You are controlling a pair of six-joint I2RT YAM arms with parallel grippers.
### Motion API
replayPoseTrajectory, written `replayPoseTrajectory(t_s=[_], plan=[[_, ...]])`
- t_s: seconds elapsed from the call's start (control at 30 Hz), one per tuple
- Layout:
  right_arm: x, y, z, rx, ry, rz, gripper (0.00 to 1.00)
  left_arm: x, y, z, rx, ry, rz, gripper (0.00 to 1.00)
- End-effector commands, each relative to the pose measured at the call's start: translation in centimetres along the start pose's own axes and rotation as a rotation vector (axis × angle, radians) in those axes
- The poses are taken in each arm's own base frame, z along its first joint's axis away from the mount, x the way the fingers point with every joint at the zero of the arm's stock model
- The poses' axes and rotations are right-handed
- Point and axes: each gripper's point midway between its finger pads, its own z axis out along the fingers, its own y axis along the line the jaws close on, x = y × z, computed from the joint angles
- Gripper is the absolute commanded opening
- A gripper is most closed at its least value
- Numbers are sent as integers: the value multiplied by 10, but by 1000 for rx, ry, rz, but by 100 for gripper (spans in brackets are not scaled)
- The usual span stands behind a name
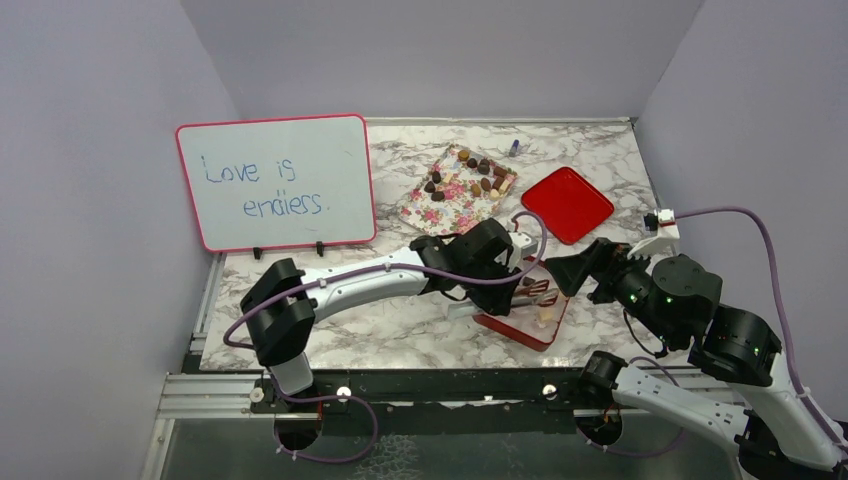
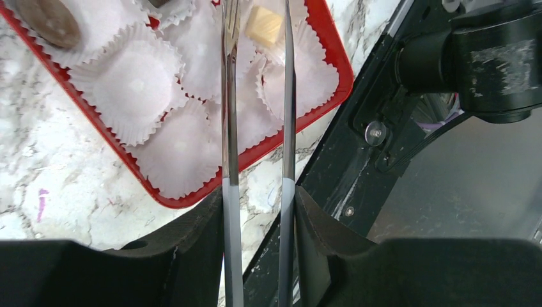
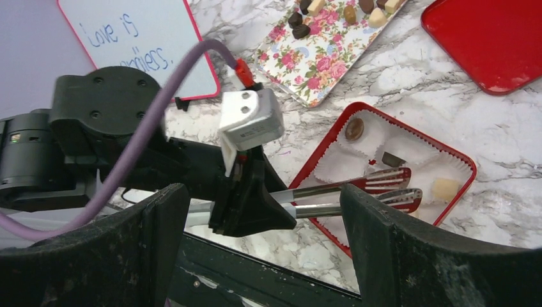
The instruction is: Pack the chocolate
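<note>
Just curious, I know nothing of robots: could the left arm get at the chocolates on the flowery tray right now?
Probably yes. The chocolates lie just beyond the left pincer, with nothing standing between; its tongs would need swinging away from the red box.

A white table (image 1: 400, 335) with grey marble veining stands boxed in by plain lilac-grey walls: one behind it (image 1: 440, 50), one on its left (image 1: 90, 200) and one on its right (image 1: 760, 120). On the table's left side a pink-framed whiteboard (image 1: 275, 180) stands upright on small black feet, with "Love is endless." handwritten in blue. A black bar (image 1: 450, 385) runs along the table's near edge, a silver aluminium rail (image 1: 210, 395) lies at the bar's left end, and the light is soft and even.
</note>
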Motion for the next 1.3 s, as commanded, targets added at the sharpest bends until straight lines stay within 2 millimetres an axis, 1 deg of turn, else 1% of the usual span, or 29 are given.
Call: replayPoseTrajectory(t_s=[0.0, 0.07, 0.2, 0.37, 0.57, 0.7, 0.87, 0.93, 1.03, 1.1, 1.2, 1.27], plan=[[-4, 5, -1, -21, -12, 6, 93, -44, -15, -42, -18, -162, 38, 40], [-7, 9, -2, -32, -11, -1, 93, -50, -11, -50, -57, -182, 33, 39], [-10, 10, -2, -13, 3, -15, 93, -60, 11, -65, -178, -219, 20, 39], [-8, 9, -1, -25, -6, -11, 93, -67, 48, -82, -295, -228, -24, 39], [-6, 9, -1, -32, -4, -6, 93, -76, 92, -106, -409, -253, -101, 39], [-3, 12, 0, -43, 5, -4, 93, -83, 125, -112, -490, -250, -118, 40], [3, 13, 0, -56, 26, 7, 93, -93, 165, -110, -595, -243, -151, 38], [6, 13, 0, -62, 34, 8, 93, -99, 175, -106, -614, -240, -166, 37], [9, 9, 2, -48, 36, 0, 93, -110, 177, -96, -600, -236, -168, 37], [9, 6, 2, -28, 38, -7, 93, -119, 180, -93, -611, -245, -172, 38], [7, 6, 2, -27, 32, -11, 93, -130, 187, -86, -626, -254, -169, 38], [6, 7, 2, -27, 30, -17, 93, -130, 194, -79, -637, -242, -172, 39]])
